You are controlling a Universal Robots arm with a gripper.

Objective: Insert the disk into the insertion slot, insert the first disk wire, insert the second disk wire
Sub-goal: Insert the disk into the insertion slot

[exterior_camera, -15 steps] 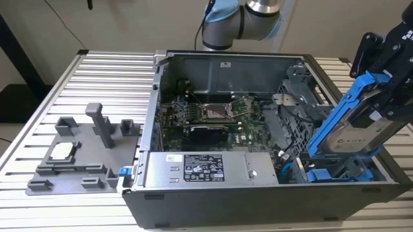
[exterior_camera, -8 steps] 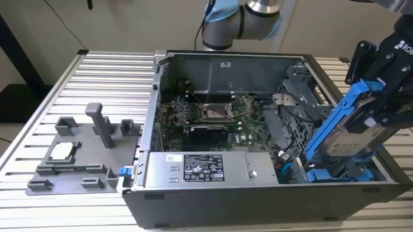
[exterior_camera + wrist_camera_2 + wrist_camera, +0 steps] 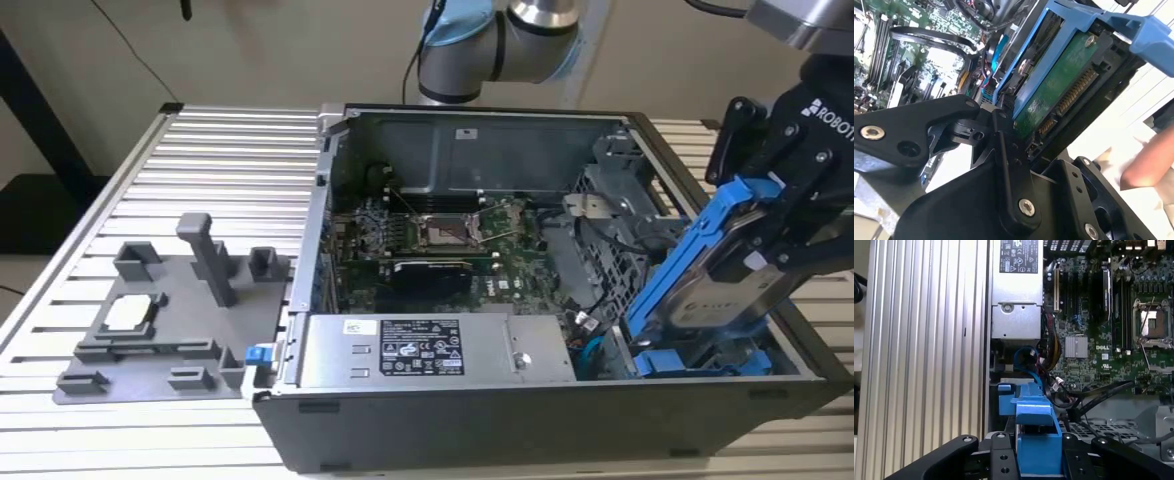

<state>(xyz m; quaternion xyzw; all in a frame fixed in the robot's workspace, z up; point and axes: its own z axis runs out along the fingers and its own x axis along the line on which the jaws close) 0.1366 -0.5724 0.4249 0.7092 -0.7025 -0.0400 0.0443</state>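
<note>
On the exterior view's left, a grey fixture plate (image 3: 160, 320) with upright posts lies on the slatted metal table (image 3: 227, 150), well apart from the work. In the middle, the computer case (image 3: 534, 420) lies open on its side, which exposes the motherboard (image 3: 441, 240) and the labelled power supply (image 3: 427, 350) along the near wall.

To the exterior view's right, the gripper (image 3: 767, 235) holds the disk (image 3: 727, 290) over the drive cage (image 3: 607, 250). Its jaws are clamped on the upper end of the disk's blue frame. The disk is steeply tilted, with its lower end down inside the case beside the insertion slot (image 3: 627, 350). The slant looks meant to aim that lower edge into the narrow bay while keeping the gripper clear of the case wall. Whether the edge has already entered the slot is hard to tell, because the frame hides the contact. A second blue frame (image 3: 707, 362) lies flat at the bottom of the cage, just below the disk's lower end.

In the first wrist view, the blue frame (image 3: 1036, 435) sits squarely between the black fingers (image 3: 999, 455). The power supply (image 3: 1016, 290) and the motherboard (image 3: 1104, 315) lie beyond it.

The second wrist view shows the disk's green circuit board (image 3: 1064, 95) and connector turned towards the camera. A person's hand (image 3: 1149, 162) is off to one side, not touching the disk.
</note>
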